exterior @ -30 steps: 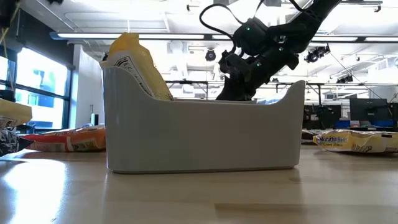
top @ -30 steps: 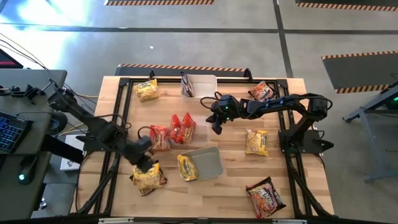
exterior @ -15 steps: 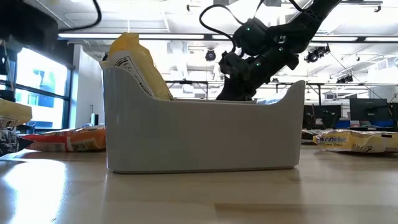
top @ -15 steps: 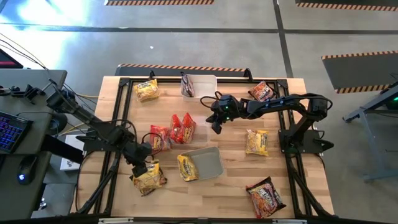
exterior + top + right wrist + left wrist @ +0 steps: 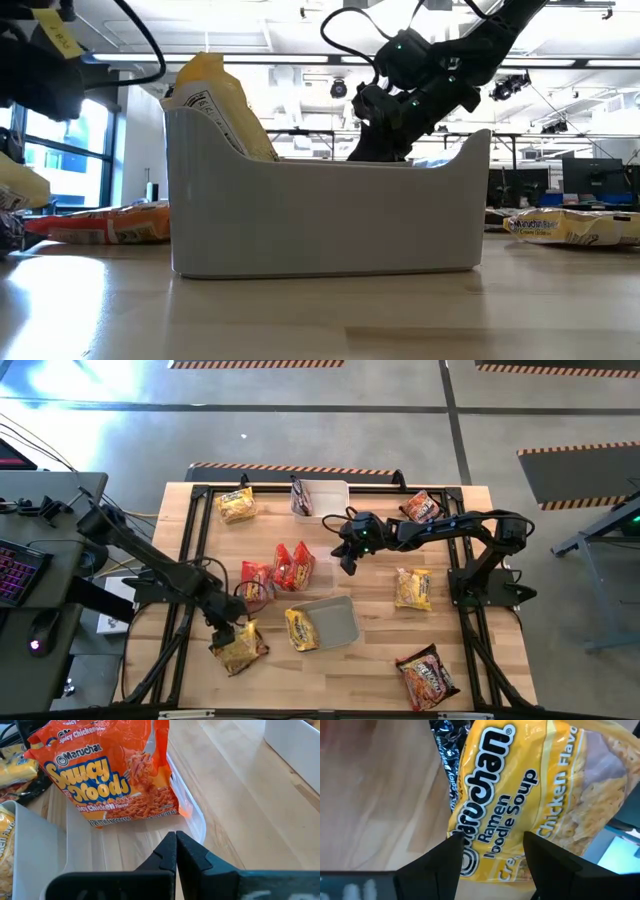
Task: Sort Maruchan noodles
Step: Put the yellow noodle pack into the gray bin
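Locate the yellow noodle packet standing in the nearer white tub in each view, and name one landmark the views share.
High view: yellow packet leans at the tub's left end.
Low view: pokes above the wall's left end.
Left wrist view: cannot tell.
Right wrist view: sliver at the left edge.
Shared landmark: white tub.

— What's around me?
— A grey concrete floor (image 5: 330,430) with hazard-striped strips (image 5: 255,364), and a desk (image 5: 40,575) with a keyboard (image 5: 15,570) to my left.
— And beyond my wooden surface (image 5: 320,315)?
— Tall windows (image 5: 60,150), a white ceiling (image 5: 260,25) and bright strip lights (image 5: 600,62).
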Controlling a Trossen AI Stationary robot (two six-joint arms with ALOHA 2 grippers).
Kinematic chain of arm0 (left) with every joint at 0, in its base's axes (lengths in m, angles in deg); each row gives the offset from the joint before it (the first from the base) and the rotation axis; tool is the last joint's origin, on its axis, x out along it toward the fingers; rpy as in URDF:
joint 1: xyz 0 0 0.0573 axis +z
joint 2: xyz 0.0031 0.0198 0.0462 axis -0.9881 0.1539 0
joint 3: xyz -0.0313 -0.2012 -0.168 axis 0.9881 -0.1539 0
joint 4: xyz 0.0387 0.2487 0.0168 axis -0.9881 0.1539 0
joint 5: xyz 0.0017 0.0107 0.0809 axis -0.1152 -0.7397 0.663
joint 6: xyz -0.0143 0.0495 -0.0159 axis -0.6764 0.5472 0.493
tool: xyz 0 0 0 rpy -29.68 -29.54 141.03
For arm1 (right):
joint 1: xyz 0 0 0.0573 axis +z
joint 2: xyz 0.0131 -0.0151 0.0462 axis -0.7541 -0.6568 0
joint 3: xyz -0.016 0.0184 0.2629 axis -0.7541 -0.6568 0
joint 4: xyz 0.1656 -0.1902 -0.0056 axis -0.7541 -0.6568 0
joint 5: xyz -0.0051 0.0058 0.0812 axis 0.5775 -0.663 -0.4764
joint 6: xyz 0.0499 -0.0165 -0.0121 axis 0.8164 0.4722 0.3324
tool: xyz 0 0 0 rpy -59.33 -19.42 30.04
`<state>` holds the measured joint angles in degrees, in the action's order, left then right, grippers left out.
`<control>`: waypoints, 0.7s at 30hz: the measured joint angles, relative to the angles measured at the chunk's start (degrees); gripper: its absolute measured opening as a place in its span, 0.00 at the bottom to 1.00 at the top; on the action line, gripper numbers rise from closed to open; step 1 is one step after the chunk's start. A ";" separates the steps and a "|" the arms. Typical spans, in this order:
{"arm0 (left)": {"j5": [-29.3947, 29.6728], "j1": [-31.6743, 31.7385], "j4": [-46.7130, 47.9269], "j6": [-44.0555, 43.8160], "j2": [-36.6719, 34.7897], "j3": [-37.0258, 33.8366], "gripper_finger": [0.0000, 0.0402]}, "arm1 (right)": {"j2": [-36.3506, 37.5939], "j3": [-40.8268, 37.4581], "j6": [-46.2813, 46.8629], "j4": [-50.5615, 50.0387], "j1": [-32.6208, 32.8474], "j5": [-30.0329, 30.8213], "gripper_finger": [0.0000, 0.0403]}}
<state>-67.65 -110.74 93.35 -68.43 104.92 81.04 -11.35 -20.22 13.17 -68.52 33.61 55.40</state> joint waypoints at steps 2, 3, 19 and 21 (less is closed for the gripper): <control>-0.06 -0.01 -0.84 1.27 0.72 -0.02 0.49 | 0.00 0.00 0.00 0.03 0.00 0.00 0.00; -0.21 -0.01 -1.42 1.53 1.14 -0.02 0.48 | 0.00 0.00 0.00 0.03 0.00 0.00 0.00; 0.22 -0.05 -10.15 3.43 0.33 -0.15 0.03 | 4.83 -0.02 1.31 -0.32 0.00 0.04 0.00; 0.26 -0.05 -10.45 3.10 -0.61 -0.15 0.01 | 6.83 -0.02 1.85 -0.66 0.00 0.09 0.00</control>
<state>-67.38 -110.79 82.90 -65.32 104.31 80.89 -4.52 -20.24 15.02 -69.19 33.61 55.49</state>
